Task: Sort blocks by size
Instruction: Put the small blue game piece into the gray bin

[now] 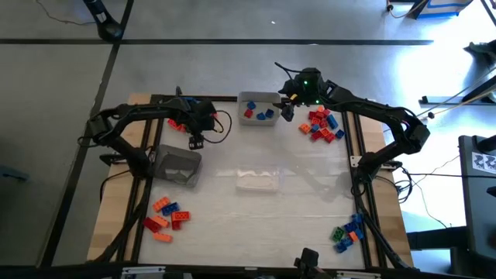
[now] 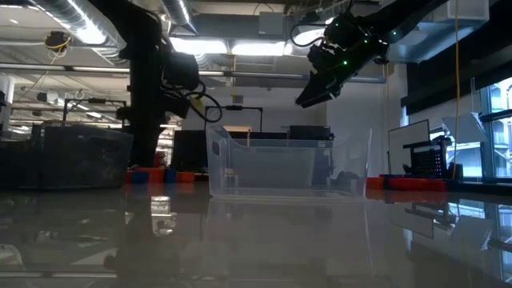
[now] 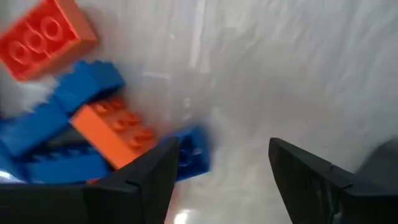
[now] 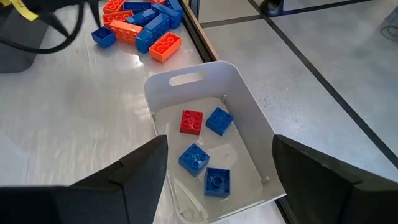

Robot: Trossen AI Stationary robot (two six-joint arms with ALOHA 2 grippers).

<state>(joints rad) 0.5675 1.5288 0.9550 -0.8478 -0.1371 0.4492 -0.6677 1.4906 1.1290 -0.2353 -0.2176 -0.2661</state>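
floor [image 1: 232, 62]: grey concrete lying all around, dark seam running across at 12 o'clock
ceiling lights [image 2: 240, 48]: glowing overhead

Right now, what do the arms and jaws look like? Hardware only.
Both arms are dark, jointed, slim links. The right gripper has a green light glowing on its wrist housing and a yellow tag beside it. Black cable loops hang off the left gripper. Seen in the wrist views, each gripper's jaws are dark, angular and wedge-shaped.
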